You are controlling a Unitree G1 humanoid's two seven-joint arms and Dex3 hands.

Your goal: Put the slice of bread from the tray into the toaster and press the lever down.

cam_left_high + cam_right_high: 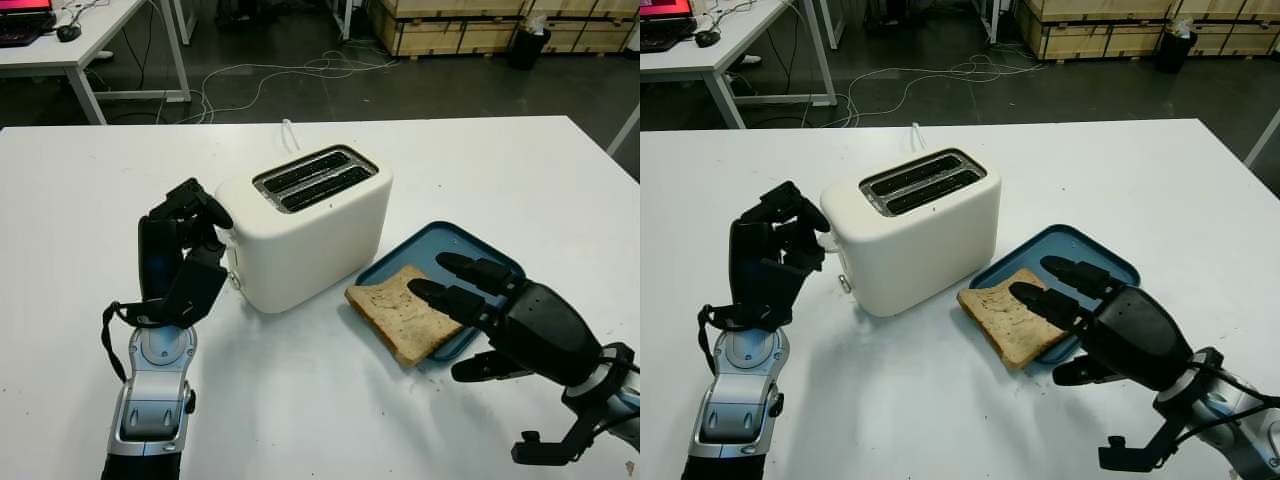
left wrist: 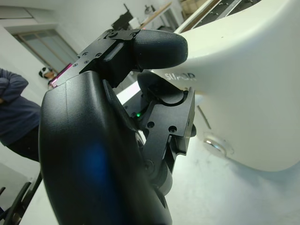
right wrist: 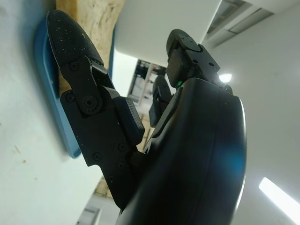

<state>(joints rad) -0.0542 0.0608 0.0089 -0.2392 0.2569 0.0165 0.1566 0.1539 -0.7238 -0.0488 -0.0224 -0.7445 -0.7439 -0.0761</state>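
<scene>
A white two-slot toaster (image 1: 310, 225) stands mid-table, its slots empty. To its right, a slice of bread (image 1: 400, 310) lies on a blue tray (image 1: 450, 245), overhanging the tray's near left edge. My right hand (image 1: 445, 320) is open at the slice's right end, with one finger (image 1: 450, 300) stretched over the bread, another over the tray and the thumb low beside the tray. The right wrist view shows a fingertip (image 3: 75, 42) over the bread (image 3: 89, 14). My left hand (image 1: 205, 225) is curled against the toaster's left end, one fingertip (image 2: 159, 47) touching its upper wall (image 2: 243, 70).
The white table (image 1: 500, 170) has free room in front and to the right. A white cable (image 1: 290, 132) runs off behind the toaster. Desks (image 1: 60, 50) and wooden crates (image 1: 470, 25) stand beyond on the floor. A person (image 2: 16, 112) stands in the background.
</scene>
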